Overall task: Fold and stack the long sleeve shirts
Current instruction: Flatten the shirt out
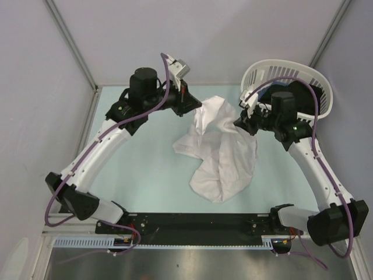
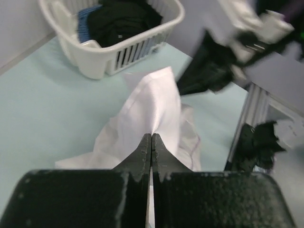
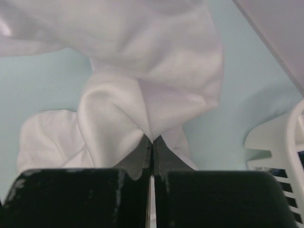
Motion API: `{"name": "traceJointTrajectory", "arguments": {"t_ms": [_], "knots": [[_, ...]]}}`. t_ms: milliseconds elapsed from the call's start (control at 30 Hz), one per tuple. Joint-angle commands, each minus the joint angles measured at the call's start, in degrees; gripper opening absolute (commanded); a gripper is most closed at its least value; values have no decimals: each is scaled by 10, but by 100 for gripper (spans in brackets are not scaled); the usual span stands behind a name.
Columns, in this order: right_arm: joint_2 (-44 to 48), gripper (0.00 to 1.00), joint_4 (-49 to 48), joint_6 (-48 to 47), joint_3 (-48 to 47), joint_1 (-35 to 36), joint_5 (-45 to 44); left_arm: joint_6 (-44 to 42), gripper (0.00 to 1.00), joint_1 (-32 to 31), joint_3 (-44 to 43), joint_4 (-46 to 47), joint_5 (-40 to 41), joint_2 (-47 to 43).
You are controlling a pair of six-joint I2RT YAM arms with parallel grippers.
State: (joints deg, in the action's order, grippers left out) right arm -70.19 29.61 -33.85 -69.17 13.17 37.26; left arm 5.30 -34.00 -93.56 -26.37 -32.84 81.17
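Note:
A plain white long sleeve shirt (image 1: 218,149) hangs crumpled between my two grippers, its lower part resting on the pale green table. My left gripper (image 1: 197,108) is shut on the shirt's upper left edge; in the left wrist view the cloth (image 2: 152,107) rises from the closed gripper (image 2: 151,136). My right gripper (image 1: 239,121) is shut on the shirt's upper right edge; in the right wrist view the cloth (image 3: 142,90) bunches at the closed gripper (image 3: 152,138).
A white slatted basket (image 1: 312,79) stands at the back right behind the right arm, holding dark and blue clothes (image 2: 118,19). Its rim shows in the right wrist view (image 3: 285,142). Grey walls enclose the table on three sides.

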Motion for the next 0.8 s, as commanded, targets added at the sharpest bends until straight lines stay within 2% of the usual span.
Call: {"name": "traceJointTrajectory", "arguments": {"t_ms": [0,67,100,133,167,200,233,267,300,333,367,400,433,467,567,767], "knots": [[73,0,47,26,45,10,20,118,0,6,-43,78,214,52],[94,0,33,59,57,4,9,108,0,10,-60,64,271,82],[106,0,27,72,58,-10,8,99,5,16,-60,50,294,106],[109,0,24,84,52,-20,6,95,14,28,-43,48,269,109],[110,0,20,109,44,-31,4,86,29,57,-25,47,228,109],[112,0,19,122,27,-60,7,48,37,69,-3,43,186,96],[113,0,19,134,20,-74,13,23,45,80,53,31,98,81],[114,0,15,162,16,-87,26,-9,60,96,84,23,54,67],[116,0,12,173,13,-98,33,-76,64,102,118,11,17,50],[118,0,12,185,12,-106,34,-108,68,105,193,-3,-26,8],[124,0,10,193,14,-106,31,-141,81,101,229,-9,-80,-10],[127,0,5,214,18,-106,32,-189,86,91,261,-12,-86,-29],[130,0,-1,222,28,-105,31,-211,89,76,288,-18,-82,-48],[135,0,-11,229,34,-104,26,-230,90,35,328,-21,-47,-47],[132,0,-17,244,37,-103,19,-254,90,-30,356,-18,-26,-4],[123,0,-9,263,4,-101,6,-202,89,-71,372,44,42,100]]}}
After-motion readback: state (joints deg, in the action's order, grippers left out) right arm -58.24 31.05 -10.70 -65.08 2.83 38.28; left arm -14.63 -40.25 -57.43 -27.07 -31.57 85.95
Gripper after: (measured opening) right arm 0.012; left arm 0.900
